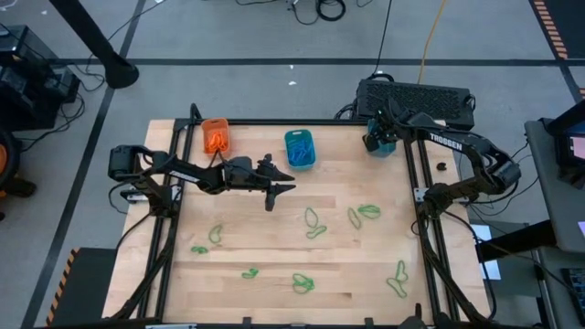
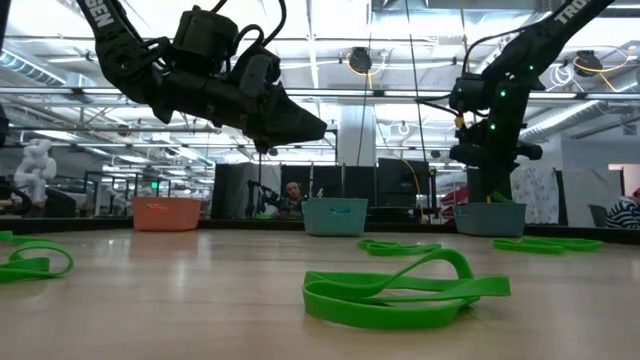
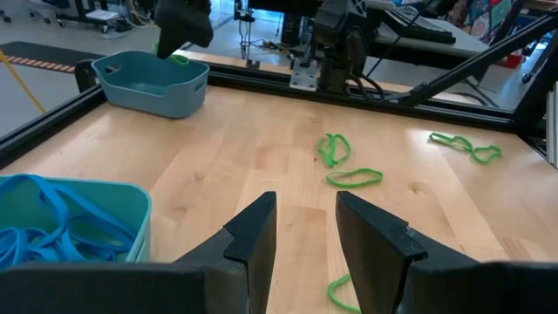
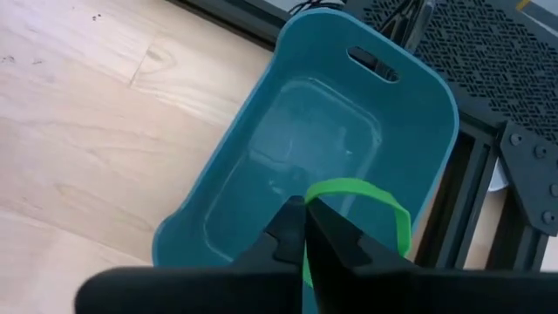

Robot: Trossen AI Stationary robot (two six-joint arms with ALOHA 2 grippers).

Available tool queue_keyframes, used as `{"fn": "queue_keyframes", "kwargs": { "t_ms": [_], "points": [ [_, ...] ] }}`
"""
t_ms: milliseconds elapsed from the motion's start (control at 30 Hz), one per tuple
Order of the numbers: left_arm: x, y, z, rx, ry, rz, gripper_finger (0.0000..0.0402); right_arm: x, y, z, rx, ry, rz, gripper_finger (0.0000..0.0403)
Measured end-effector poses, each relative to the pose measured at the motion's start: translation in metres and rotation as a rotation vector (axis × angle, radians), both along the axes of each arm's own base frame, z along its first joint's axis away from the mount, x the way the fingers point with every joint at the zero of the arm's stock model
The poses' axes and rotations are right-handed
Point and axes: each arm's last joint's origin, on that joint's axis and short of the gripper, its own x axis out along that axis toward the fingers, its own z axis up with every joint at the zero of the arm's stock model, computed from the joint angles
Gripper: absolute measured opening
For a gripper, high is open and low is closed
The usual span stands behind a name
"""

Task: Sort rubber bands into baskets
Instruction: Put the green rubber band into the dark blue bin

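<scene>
While the right gripper (image 4: 305, 228) hung over the teal basket (image 1: 380, 143) at the bench's far right corner, its fingers were pressed together on a green rubber band (image 4: 366, 209), the loop dangling above the basket's bare floor. That basket stood just beside the right rail of the black frame (image 1: 413, 174), with a black perforated box (image 1: 416, 99) just past the far edge.

At the far middle of the bench (image 1: 274, 247) the left gripper (image 1: 285, 188) hovered above the wood, fingers (image 3: 253, 240) apart with nothing between them. Just beyond its fingertips stood the second teal basket (image 1: 300, 149), holding blue rubber bands (image 3: 39, 231). The orange basket (image 1: 215, 136) stood near the far left corner and held orange bands.

Loose green bands (image 1: 313, 224) lay scattered over the near half of the bench: several in the middle, others along the near edge (image 1: 303, 283), some toward the left side (image 1: 216, 234), one near the right rail (image 1: 397, 279). In the low view one green loop (image 2: 400, 290) lay flat close to the camera
</scene>
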Motion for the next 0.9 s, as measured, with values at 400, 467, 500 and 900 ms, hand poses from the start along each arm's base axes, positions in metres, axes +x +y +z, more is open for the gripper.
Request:
{"fn": "queue_keyframes", "kwargs": {
  "t_ms": [400,467,500,900],
  "points": [
    [0.0,0.0,0.0,-0.001,0.003,0.0,0.0128,0.001,0.001,0.0,0.017,-0.021,0.008,0.0094],
    [0.0,0.0,0.0,-0.002,0.003,-0.006,0.0128,0.0,0.001,0.0,0.019,-0.019,0.007,0.0114],
    [0.0,0.0,0.0,-0.004,0.003,-0.013,0.0128,0.0,0.001,0.0,0.02,-0.018,0.007,0.0124],
    [-0.004,-0.004,0.012,0.015,-0.038,-0.124,0.0128,0.016,0.019,0.018,0.213,-0.154,0.139,0.0175]
  ]
}}
